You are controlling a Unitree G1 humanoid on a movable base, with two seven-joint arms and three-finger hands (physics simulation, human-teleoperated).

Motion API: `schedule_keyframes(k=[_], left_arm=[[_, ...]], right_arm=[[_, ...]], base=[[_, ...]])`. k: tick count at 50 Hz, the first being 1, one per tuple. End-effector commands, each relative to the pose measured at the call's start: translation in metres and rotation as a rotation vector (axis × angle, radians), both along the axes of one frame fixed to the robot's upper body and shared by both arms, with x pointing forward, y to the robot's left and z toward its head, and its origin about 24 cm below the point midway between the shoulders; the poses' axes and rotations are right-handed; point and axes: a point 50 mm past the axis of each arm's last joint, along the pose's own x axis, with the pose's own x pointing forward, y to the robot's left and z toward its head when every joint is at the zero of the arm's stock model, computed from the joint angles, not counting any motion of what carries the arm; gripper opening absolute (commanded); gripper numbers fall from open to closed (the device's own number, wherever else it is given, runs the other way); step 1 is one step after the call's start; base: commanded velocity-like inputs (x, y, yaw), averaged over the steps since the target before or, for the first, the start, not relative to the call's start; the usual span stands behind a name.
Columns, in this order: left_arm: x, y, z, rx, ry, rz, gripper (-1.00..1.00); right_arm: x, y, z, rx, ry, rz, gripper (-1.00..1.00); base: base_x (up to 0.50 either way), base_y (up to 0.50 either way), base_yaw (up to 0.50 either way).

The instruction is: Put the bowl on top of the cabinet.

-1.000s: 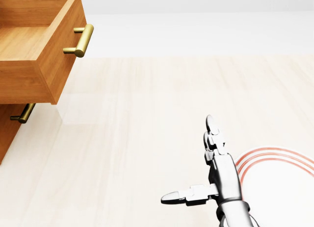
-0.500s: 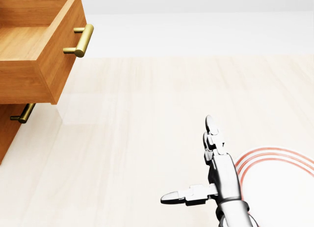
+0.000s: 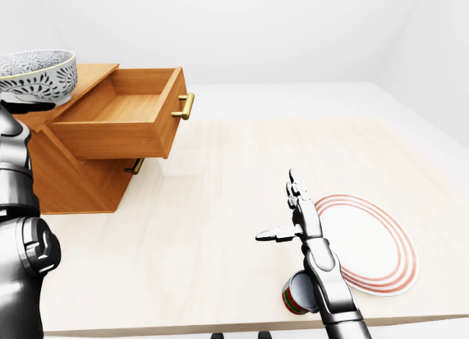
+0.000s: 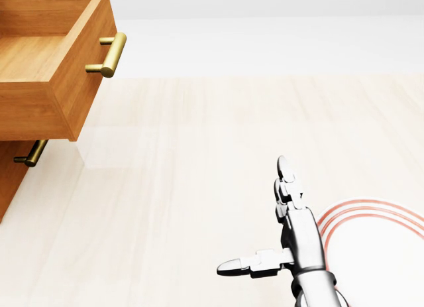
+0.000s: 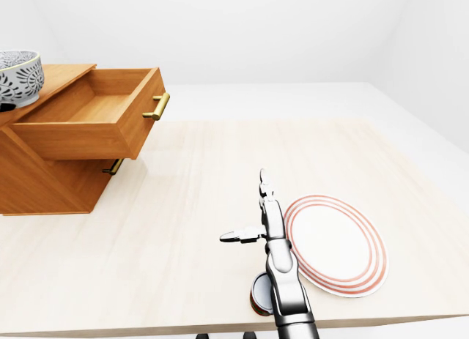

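I am lowering the bowl [image 3: 35, 74] level onto the cabinet [image 3: 89, 77], left grip hidden, right hand [image 3: 294, 220] spread idle.

Wood, shiny metal and smooth dishes

My right hand [image 3: 295, 216] is smooth grey metal that shines, and so is my left arm [image 3: 18, 229] beside the cabinet. The cabinet [image 3: 73, 179] is warm brown wood with a soft, dull finish, and its open drawer [image 3: 124, 123] is the same wood. The drawer handle [image 3: 185, 105] looks like gold metal with a gentle shine. On top of the cabinet, the bowl [image 3: 38, 74] looks glazed, white with a dark pattern and a thin yellow rim. The table [image 3: 220, 178] under the cabinet is pale wood, smooth and a little glossy. The plate [image 3: 374, 244], well apart from the cabinet, is smooth white with red rings.
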Motion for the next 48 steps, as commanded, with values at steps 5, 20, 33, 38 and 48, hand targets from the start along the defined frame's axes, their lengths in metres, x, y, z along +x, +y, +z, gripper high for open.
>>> schedule_keyframes(k=[5,20,33,38,48], left_arm=[[-0.017,-0.020,0.046,0.099,-0.227,-0.037,1.00],[-0.090,-0.070,0.092,0.305,-0.631,-0.142,1.00],[-0.123,-0.103,0.092,0.407,-0.722,-0.282,1.00],[-0.133,-0.116,0.090,0.454,-0.730,-0.319,1.00],[-0.142,-0.128,0.082,0.483,-0.727,-0.363,1.00]], right_arm=[[0.000,0.000,0.001,0.000,-0.001,0.000,1.00],[0.000,0.000,0.000,-0.001,0.000,0.000,1.00],[-0.001,0.000,0.000,-0.001,-0.002,-0.001,1.00],[-0.001,0.000,0.000,-0.003,-0.002,0.001,1.00],[-0.001,0.000,0.000,-0.003,-0.002,0.003,1.00]], base=[[0.00,0.00,0.00],[0.00,0.00,0.00],[0.00,0.00,0.00],[0.00,0.00,0.00],[0.00,0.00,0.00]])
